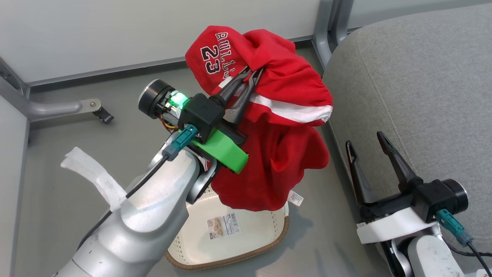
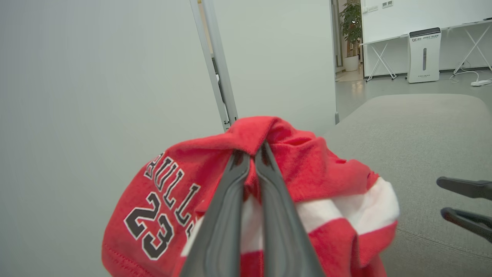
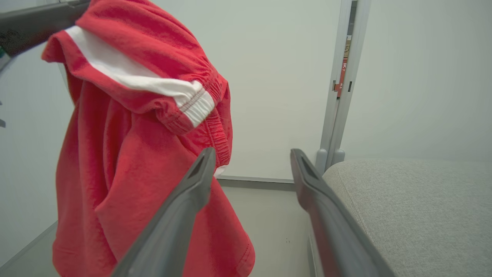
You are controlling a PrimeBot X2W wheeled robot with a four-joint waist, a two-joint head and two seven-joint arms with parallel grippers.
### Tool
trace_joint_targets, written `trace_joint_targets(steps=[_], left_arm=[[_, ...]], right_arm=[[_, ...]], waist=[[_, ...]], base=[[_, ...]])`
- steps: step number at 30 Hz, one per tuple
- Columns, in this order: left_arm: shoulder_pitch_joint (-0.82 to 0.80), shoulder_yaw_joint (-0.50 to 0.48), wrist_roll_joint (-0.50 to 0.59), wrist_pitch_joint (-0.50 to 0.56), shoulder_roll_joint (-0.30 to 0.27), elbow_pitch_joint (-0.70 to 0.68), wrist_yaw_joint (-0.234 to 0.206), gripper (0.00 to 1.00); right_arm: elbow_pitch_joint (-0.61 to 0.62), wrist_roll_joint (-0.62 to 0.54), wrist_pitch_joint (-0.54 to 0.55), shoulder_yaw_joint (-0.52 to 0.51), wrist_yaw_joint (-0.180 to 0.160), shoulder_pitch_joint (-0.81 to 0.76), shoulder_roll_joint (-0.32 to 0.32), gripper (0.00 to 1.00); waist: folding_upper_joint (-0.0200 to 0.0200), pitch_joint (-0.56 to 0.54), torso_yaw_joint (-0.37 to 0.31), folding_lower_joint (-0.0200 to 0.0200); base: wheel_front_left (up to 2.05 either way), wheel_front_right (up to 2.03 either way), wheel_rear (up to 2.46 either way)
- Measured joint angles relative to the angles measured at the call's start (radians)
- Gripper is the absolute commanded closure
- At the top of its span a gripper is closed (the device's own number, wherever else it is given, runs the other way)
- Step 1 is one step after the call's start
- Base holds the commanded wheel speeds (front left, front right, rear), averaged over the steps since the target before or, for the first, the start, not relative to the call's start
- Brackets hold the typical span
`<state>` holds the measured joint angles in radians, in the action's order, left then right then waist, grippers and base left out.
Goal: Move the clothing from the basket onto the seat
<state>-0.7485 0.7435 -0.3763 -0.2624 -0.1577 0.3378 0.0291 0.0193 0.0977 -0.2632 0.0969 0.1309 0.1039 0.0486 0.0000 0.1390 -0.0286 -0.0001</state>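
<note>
The red clothing printed "BULLS 23" hangs in the air above the basket, its lower hem dangling just over the rim. My left gripper is shut on a fold of it near the white stripe; the left wrist view shows the clothing pinched between the closed fingers. The cream basket with its brown rim sits on the floor below, its inside bare except for a label. The grey seat fills the right side. My right gripper stands open beside the seat's edge, holding nothing, the clothing hanging to its left.
Grey floor surrounds the basket. A pale wall and a metal post stand behind, and a metal foot with a caster lies at the left. A white strap hangs off my left forearm. The seat stretches away at right.
</note>
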Motion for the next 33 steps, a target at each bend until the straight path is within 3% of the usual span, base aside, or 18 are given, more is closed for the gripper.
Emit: trace_joint_targets(steps=[17, 33], left_arm=[[-0.001, 0.012, 0.012, 0.0, 0.02, -0.017, 0.007, 1.0], [-0.01, 0.059, 0.027, 0.0, 0.047, -0.093, 0.015, 1.0]], right_arm=[[-0.04, -0.042, 0.0, 0.085, 0.0, 0.035, 0.001, 0.0], [-0.182, -0.013, 0.0, 0.191, 0.0, 0.117, 0.094, 0.0]], waist=[[0.0, -0.01, 0.013, 0.0], [0.0, -0.025, 0.059, 0.0]], base=[[0.0, 0.0, 0.0], [0.0, 0.0, 0.0]])
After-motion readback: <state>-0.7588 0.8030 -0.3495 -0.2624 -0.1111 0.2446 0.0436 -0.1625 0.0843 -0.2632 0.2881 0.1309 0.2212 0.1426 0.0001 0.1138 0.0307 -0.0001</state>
